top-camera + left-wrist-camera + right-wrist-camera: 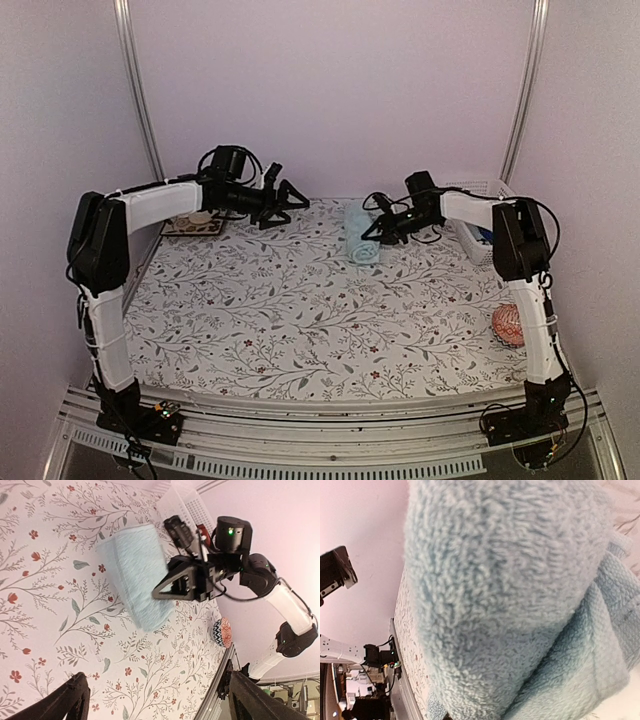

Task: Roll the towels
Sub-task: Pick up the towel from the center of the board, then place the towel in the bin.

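Observation:
A light blue towel [360, 240] is held up over the back middle of the floral table cloth, rolled into a thick bundle. In the left wrist view the towel [137, 575] is a thick roll with my right gripper against its right edge. My right gripper [372, 220] is at the towel's right side, its two fingers nearly closed with the towel edge between them. The right wrist view is filled by the fluffy roll [505, 595], and the fingers are hidden there. My left gripper [285, 198] hovers open and empty to the left of the towel, with its fingertips [75, 700] wide apart.
A white plastic basket [482, 240] stands at the back right, also seen in the left wrist view [182, 502]. A patterned orange and black ball [508, 325] lies near the right edge. A wooden board [195, 225] with a small object sits at the back left. Walls close in on three sides.

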Robot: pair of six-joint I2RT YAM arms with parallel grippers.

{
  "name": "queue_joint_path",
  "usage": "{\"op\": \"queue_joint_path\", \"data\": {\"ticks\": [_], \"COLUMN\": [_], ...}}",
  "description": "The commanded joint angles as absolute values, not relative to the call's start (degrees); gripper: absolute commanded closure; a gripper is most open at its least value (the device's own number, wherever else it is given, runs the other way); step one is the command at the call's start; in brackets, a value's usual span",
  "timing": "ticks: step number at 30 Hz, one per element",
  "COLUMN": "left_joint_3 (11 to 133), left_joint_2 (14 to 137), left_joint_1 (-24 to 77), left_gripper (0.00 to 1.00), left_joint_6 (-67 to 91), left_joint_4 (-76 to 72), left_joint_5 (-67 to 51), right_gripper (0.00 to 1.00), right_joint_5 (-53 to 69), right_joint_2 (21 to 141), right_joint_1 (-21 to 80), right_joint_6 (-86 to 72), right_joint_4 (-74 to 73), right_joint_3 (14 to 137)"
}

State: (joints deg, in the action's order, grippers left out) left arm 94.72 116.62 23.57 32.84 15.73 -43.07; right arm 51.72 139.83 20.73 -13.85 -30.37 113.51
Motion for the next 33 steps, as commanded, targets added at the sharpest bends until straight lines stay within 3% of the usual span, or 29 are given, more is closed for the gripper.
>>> {"op": "queue_joint_path", "data": {"ticks": [1, 13, 24, 33], "left_joint_3": [93.4, 90.3, 89.2, 86.3], "left_joint_2": [116.4, 114.7, 113.7, 113.2], "left_joint_1": [22.9, 22.9, 22.7, 21.9], "left_gripper": [0.03, 0.03, 0.03, 0.03], "left_joint_6": [30.6, 28.0, 26.0, 25.1], "left_joint_4": [18.4, 22.3, 25.1, 26.2], "left_joint_5": [-41.3, -39.4, -37.9, -37.2], "right_gripper": [0.98, 0.98, 0.98, 0.98], "right_joint_5": [46.3, 28.8, 14.1, 10.0], "right_joint_2": [133.3, 131.0, 133.5, 139.1], "right_joint_1": [15.6, 2.1, -3.4, -4.5], "right_joint_6": [-8.0, -0.7, 4.5, 9.0], "right_joint_4": [-36.4, -41.1, -39.6, -41.5], "right_joint_3": [120.6, 129.4, 133.0, 135.3]}}
